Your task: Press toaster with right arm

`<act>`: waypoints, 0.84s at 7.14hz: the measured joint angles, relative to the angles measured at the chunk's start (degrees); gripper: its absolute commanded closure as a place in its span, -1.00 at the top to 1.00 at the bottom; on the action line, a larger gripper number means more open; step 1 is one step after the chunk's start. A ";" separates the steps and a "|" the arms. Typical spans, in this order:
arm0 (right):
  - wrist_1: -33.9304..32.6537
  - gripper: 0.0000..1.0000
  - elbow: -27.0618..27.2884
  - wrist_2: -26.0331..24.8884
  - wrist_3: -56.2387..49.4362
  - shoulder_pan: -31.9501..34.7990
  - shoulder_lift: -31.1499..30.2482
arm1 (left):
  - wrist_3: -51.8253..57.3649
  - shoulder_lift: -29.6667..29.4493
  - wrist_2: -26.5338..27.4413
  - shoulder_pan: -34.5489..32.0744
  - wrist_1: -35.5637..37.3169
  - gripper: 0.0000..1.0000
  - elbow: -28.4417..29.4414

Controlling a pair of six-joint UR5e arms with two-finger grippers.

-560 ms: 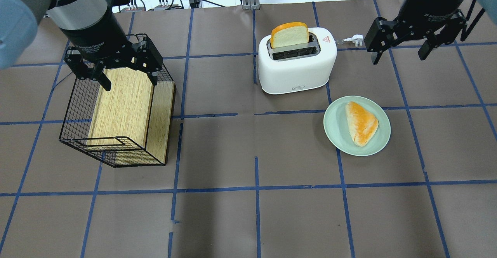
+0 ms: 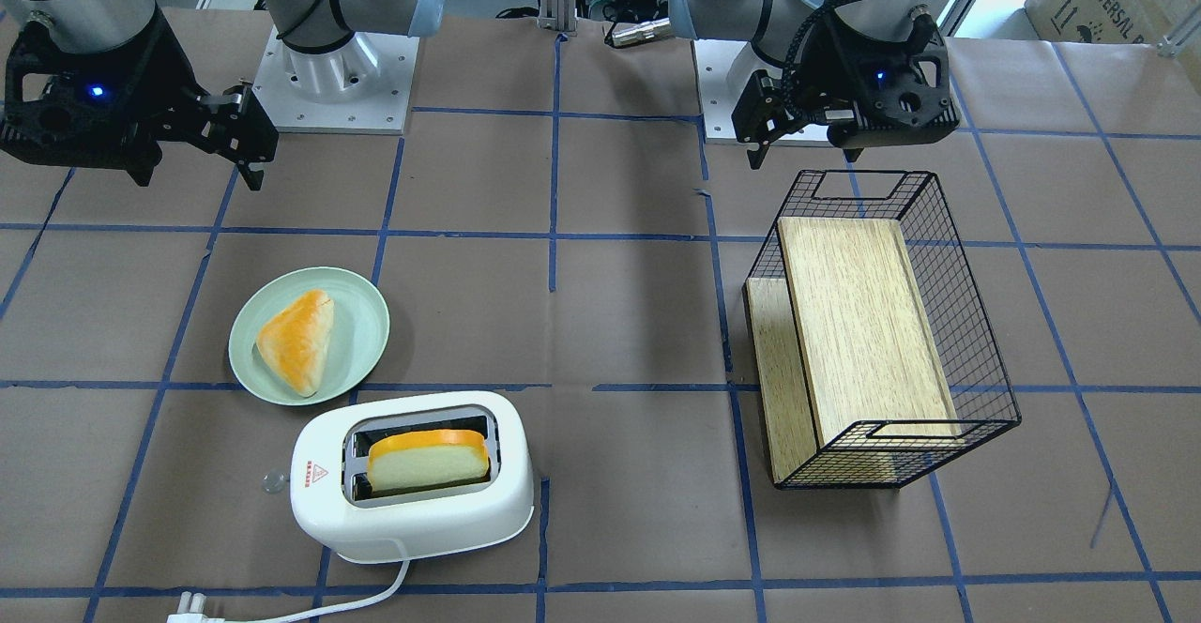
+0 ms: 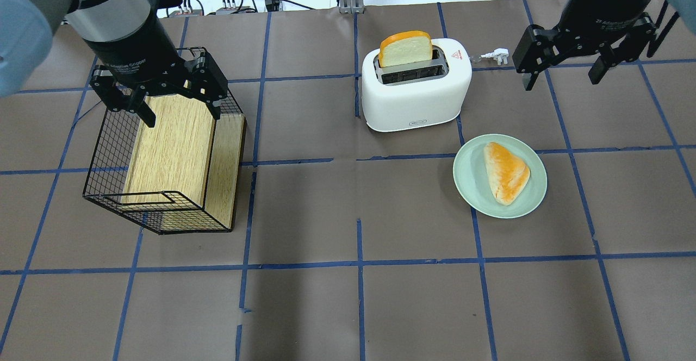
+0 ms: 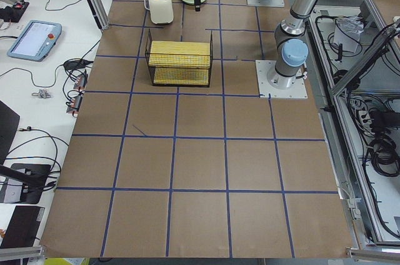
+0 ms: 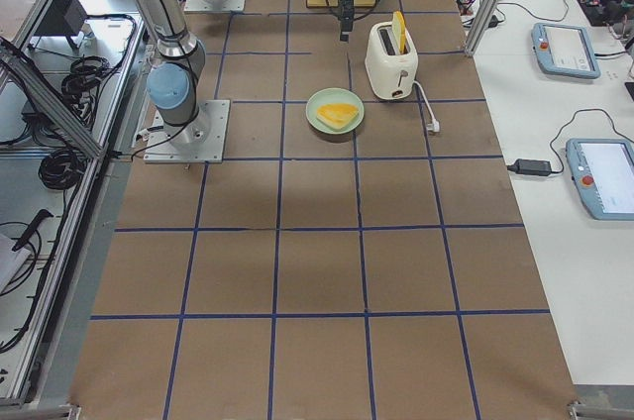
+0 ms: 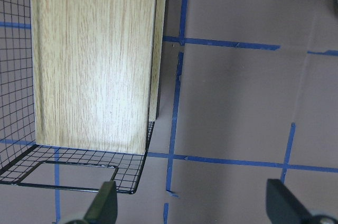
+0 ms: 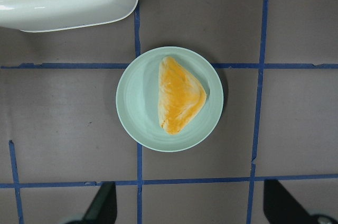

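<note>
Overhead view. I am holding my right gripper (image 3: 561,81) wide open and empty, raised above the table (image 3: 380,296). The toaster (image 3: 416,94) is standing upright at the gripper's 9 o'clock, well apart from it. A bread slice (image 3: 406,49) is sticking up from the toaster's 12 o'clock-side slot. A green plate (image 3: 473,187) carrying a pastry (image 3: 507,172) is lying near the toaster, at its 5 o'clock. I am hanging my left gripper (image 3: 182,117), likewise spread and empty, above a wire basket (image 3: 103,176) containing a wooden board (image 3: 174,143), at the toaster's 9 o'clock.
</note>
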 measured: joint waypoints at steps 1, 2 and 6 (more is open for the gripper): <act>-0.43 -0.87 -0.06 0.73 -0.48 -0.19 0.17 | 0.00 0.00 0.00 0.00 -0.01 1.00 0.00; -1.13 -0.93 -0.21 2.56 -2.24 -0.85 0.74 | 0.00 0.00 0.00 0.00 0.01 1.00 0.00; -2.84 -0.93 -1.99 18.59 -11.56 -8.68 5.43 | 0.00 0.00 0.00 0.00 -0.06 1.00 0.00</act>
